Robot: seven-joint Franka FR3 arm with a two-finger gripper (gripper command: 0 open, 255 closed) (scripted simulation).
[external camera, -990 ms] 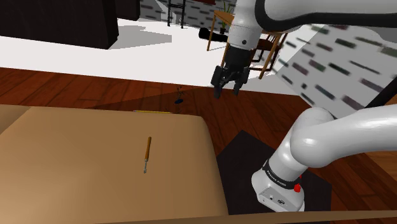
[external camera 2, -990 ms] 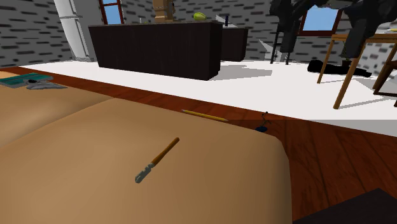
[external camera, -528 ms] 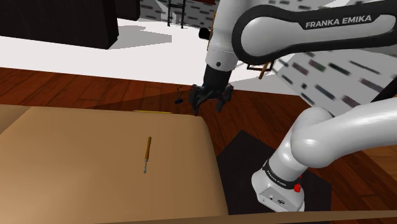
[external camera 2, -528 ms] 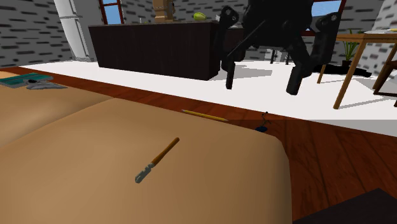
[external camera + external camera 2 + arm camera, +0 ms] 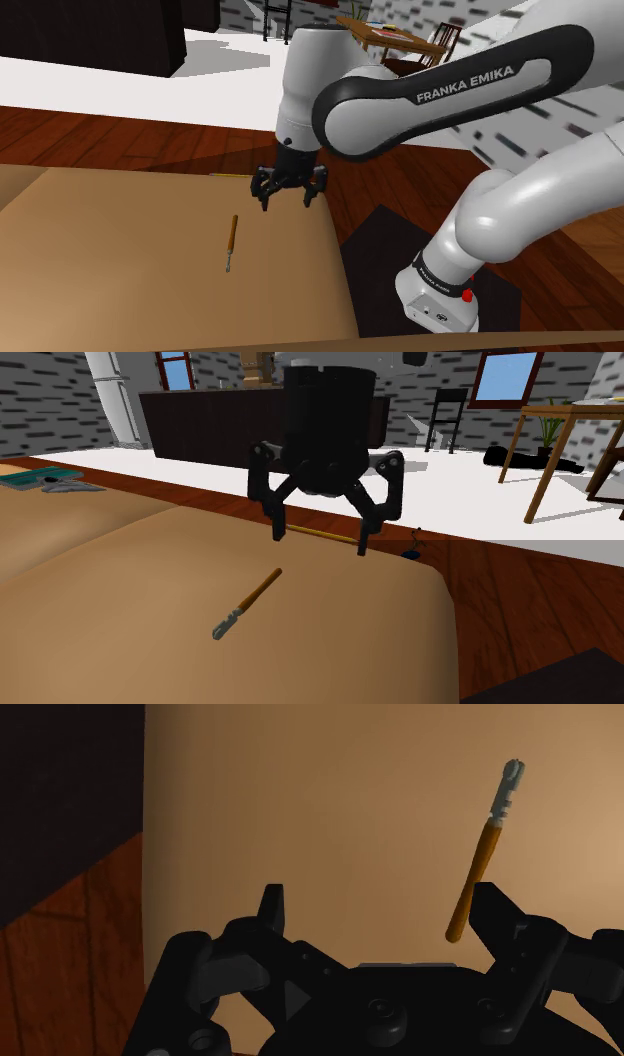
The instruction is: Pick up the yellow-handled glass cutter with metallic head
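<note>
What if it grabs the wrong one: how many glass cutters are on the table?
1. The glass cutter lies on the tan table, apart from the open gripper hovering nearby. A thin yellow stick at the table's far edge looks like something else.

Glass cutter (image 5: 483, 854): handle was a matt orange-brown, possibly wood, though no grain could be made out; head was pale grey with a dull metallic look. Table top (image 5: 120, 290) was a smooth, flat tan without sheen or texture, while the floor (image 5: 120, 140) showed reddish-brown wood planks with visible grain and a faint polish. Gripper (image 5: 320, 542) was solid black, matt and hard-edged; the arm (image 5: 320, 80) had smooth white shells with a soft gloss, and dark, duller joints.
</note>
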